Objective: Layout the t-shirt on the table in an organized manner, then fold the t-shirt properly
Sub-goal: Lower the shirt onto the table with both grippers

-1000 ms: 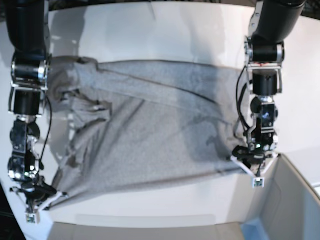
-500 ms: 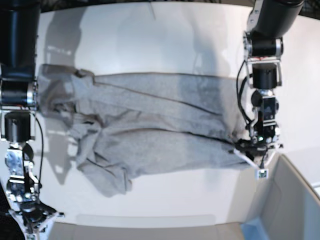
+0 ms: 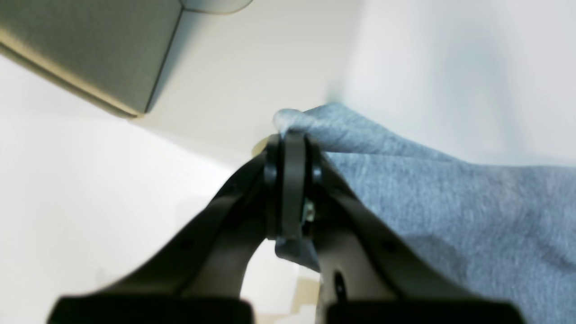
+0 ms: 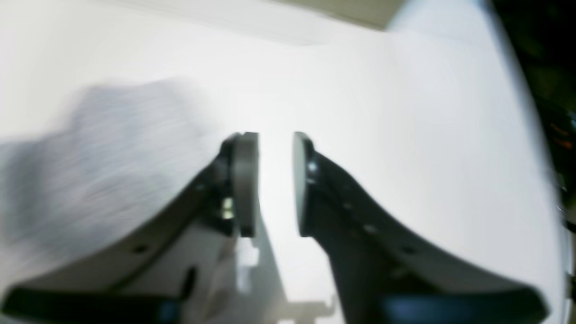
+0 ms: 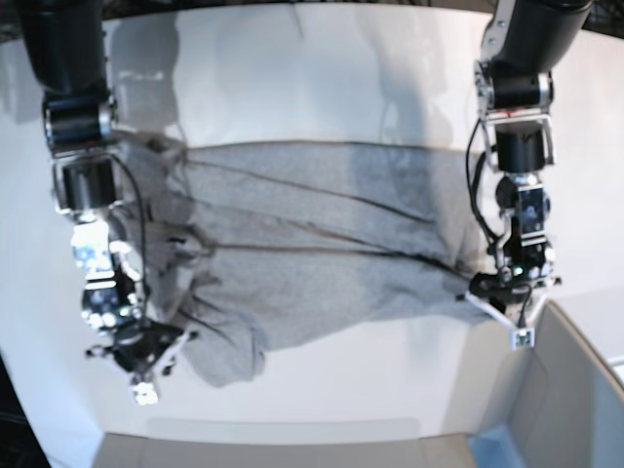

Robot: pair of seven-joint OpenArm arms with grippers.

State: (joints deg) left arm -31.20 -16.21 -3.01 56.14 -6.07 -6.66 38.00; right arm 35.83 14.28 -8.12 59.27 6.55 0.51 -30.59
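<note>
T-shirt (image 5: pixel 312 244) lies crumpled across the white surface (image 5: pixel 322 78). Left gripper (image 3: pixel 291 148) is clamped on one shirt corner (near the bin (image 3: pixel 85 49)); right gripper (image 4: pixel 274 180) stands parted, empty.

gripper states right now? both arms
Left gripper: shut on a corner of the t-shirt.
Right gripper: open, nothing between the jaws, over the table.

Left claw (image 3: pixel 291 148) clamped on grey t-shirt (image 3: pixel 450 211) corner above white table (image 3: pixel 90 202).
</note>
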